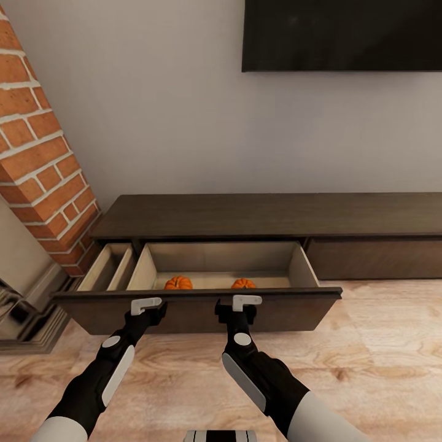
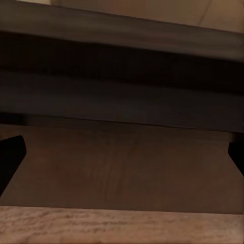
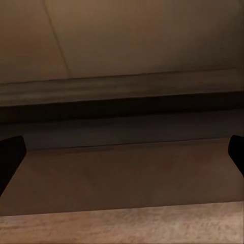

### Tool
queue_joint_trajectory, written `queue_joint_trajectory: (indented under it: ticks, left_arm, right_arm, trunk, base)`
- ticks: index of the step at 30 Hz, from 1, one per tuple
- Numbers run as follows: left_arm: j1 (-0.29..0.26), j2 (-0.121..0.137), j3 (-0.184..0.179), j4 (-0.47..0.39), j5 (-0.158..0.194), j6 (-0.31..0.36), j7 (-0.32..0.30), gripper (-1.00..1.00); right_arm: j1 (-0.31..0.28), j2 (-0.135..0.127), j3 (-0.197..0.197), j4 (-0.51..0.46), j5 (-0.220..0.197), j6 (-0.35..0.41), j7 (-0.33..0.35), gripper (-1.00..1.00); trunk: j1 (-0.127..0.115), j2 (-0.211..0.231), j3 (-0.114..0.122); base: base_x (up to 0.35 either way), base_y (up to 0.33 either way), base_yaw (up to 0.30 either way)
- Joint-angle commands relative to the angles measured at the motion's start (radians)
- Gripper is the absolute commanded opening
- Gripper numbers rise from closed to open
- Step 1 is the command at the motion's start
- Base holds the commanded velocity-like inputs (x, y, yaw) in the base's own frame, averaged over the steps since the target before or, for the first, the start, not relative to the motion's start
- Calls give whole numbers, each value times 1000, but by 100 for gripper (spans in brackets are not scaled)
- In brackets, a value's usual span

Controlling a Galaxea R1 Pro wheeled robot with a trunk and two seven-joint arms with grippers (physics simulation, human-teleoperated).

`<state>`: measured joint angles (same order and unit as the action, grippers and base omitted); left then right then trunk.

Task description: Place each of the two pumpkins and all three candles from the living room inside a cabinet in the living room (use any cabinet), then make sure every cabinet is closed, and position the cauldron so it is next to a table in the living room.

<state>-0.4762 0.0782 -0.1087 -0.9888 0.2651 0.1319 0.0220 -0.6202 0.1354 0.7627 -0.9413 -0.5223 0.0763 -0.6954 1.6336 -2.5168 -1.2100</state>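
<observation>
The long dark brown cabinet [image 1: 270, 216] stands against the wall with its left drawer [image 1: 294, 310] pulled out. Two orange pumpkins [image 1: 178, 283] [image 1: 243, 283] sit in the drawer's wide compartment, close behind the front panel. My left gripper [image 1: 147, 305] and right gripper [image 1: 245, 302] hang side by side just in front of that panel, near its top edge. In the wrist views the left gripper [image 2: 122, 152] and right gripper [image 3: 122, 152] are open, their dark fingertips wide apart against the brown drawer front [image 2: 122, 168]. The candles, cauldron and table are out of view.
A red brick column [image 1: 43, 153] rises at the left, with a glossy dark base [image 1: 24, 313] at its foot. A black screen [image 1: 341, 34] hangs on the wall above the cabinet. Wooden floor [image 1: 380, 344] extends to the right.
</observation>
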Motion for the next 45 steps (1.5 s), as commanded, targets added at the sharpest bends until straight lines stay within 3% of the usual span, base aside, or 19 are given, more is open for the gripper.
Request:
queue_joint_trajectory:
  ticks: [1,19,45]
  left_arm:
    - [-1,1,-1,-3,9,4,2,100]
    - [-1,2,4,-4,9,5,3,100]
    - [-1,2,6,-4,9,5,3,100]
  right_arm:
    - [-1,0,3,-2,-2,7,-7,100]
    - [-1,0,3,-2,-2,7,-7,100]
    - [-1,0,3,-2,-2,7,-7,100]
  trunk:
    - [0,0,-1]
    - [0,0,-1]
    - [0,0,-1]
  base:
    - [3,0,0]
    - [57,0,0]
    - [226,0,0]
